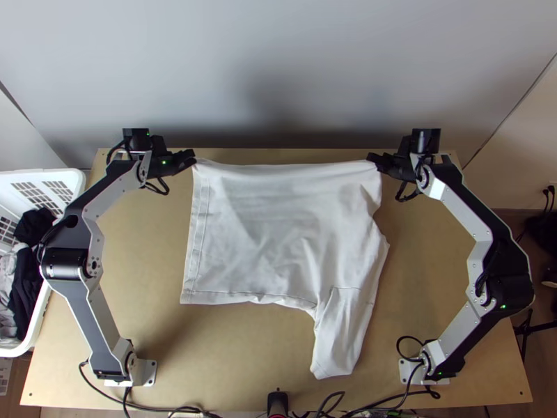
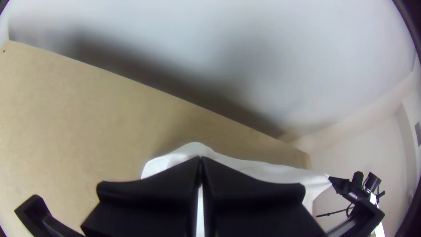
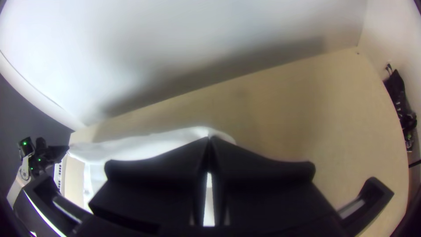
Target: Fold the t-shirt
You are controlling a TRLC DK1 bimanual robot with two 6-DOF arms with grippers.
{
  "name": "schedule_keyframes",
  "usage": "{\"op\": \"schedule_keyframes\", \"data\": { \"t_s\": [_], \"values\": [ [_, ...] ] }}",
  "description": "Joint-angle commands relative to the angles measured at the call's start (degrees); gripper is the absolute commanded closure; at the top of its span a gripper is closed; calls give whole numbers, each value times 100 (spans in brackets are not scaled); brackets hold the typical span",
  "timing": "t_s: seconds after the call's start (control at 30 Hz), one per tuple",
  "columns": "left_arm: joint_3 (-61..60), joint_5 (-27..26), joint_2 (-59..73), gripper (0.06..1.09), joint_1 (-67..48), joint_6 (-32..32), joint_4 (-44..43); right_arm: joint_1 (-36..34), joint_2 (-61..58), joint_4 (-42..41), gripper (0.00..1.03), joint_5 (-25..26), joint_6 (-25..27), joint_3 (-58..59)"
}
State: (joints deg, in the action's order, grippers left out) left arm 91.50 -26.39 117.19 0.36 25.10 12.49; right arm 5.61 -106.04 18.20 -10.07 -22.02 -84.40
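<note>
Noted a pale wall (image 1: pixel 278 63) beyond the far edge of a light wooden bench (image 1: pixel 139 251). Recorded a left arm (image 1: pixel 89 317) and a right arm (image 1: pixel 463 205), both based at the near side of the bench and extended along its two sides to the far edge. Found a white t-shirt (image 1: pixel 278 216) between the arms, spread across the middle of the bench, with far edge drawn nearly straight from one gripper to the other. Observed a stitched band down its left side, soft wrinkles over the body and a sleeve (image 1: pixel 341 338) pointing toward the near edge, right of the middle. Logged a white openwork basket (image 1: pixel 52 177) beside the bench at left, with black clothing (image 1: pixel 26 282) and grey clothing (image 1: pixel 7 285) inside. Found the left gripper (image 1: pixel 189 158) at the far left corner of the fabric; in the left wrist view, noted fingers (image 2: pixel 166 175) pinching the cloth. Found the right gripper (image 1: pixel 374 161) at the far right corner; in the right wrist view, noted fingers (image 3: pixel 175 162) likewise clamped on cloth. Lastly, listed black cables (image 1: pixel 150 409) along the near edge of the bench.
</note>
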Motion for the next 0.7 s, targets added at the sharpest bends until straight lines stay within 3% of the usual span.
{"op": "schedule_keyframes", "data": {
  "t_s": [0.0, 0.33, 0.67],
  "values": [
    [78, -138, -170, 105, -80, -208, 500, 46, 31, 826, 100, -66, 84, -252],
    [245, -437, -266, 105, 34, -858, 1757, -104, 365, 1828, 100, -92, 479, -173],
    [219, -991, -495, 105, 175, -1579, 2636, -139, 1314, 2100, 100, -435, 1147, 495]
  ]
}}
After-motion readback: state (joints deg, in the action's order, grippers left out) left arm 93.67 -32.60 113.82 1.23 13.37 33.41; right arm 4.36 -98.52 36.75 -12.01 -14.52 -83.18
